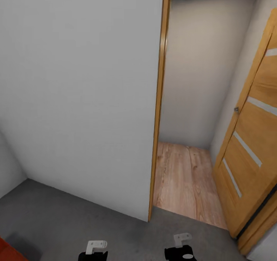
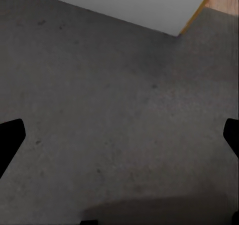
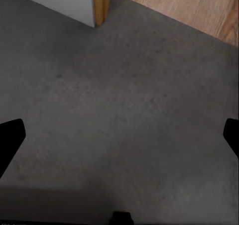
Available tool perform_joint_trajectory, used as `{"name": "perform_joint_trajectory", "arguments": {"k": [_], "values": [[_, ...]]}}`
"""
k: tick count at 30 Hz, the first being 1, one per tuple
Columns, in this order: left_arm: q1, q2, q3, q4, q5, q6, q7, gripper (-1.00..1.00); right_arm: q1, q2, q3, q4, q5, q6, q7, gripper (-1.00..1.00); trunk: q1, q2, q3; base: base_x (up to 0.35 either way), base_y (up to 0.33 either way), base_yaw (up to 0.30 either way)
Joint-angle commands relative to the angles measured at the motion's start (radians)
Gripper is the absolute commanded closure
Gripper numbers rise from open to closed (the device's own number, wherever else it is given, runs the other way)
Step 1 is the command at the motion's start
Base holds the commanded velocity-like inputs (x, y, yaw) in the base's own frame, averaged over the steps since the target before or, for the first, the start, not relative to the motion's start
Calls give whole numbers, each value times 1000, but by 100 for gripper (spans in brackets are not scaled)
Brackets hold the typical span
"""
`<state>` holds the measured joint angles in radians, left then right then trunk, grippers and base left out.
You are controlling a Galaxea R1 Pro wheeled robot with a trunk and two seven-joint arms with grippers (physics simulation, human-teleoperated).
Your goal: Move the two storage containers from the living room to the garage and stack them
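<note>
An orange-red corner of one storage container [image 1: 8,251] shows at the lower left edge of the head view, resting on the dark grey concrete floor [image 1: 77,218] of the garage. The rest of it is cut off by the picture's edge. My left gripper [image 2: 119,140] hangs open over bare concrete, its dark fingertips [image 2: 11,135] far apart with nothing between them. My right gripper [image 3: 119,140] is open too, above concrete near the doorway, and holds nothing. Both wrists, left [image 1: 95,250] and right [image 1: 184,247], sit low at the bottom of the head view.
A pale grey wall [image 1: 80,99] stands straight ahead. To its right a wood-framed doorway [image 1: 157,138] leads onto light wood plank flooring [image 1: 184,180]. An orange-brown door [image 1: 250,145] stands swung open at the right. Another grey wall corner [image 1: 9,168] is at the left.
</note>
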<state>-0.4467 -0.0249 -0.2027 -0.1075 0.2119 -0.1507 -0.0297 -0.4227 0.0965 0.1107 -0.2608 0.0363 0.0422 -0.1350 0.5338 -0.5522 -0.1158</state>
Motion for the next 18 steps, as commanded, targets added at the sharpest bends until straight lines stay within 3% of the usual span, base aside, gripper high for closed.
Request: {"name": "perform_joint_trajectory", "arguments": {"k": [1,7,18], "values": [[-1,0,-7,2,10,-4,-3,-100,-1,0,7,0,4,5,-6,-100,1,-2,-2,37,-280,-286],[-1,0,-7,2,10,-5,-3,-100,-1,0,6,-1,4,4,-6,-100,1,-2,1,136,-208,-286],[-1,0,-7,2,10,-6,-3,-100,-1,0,7,-1,5,4,-6,-100,1,-2,5,292,-94,-286]]}}
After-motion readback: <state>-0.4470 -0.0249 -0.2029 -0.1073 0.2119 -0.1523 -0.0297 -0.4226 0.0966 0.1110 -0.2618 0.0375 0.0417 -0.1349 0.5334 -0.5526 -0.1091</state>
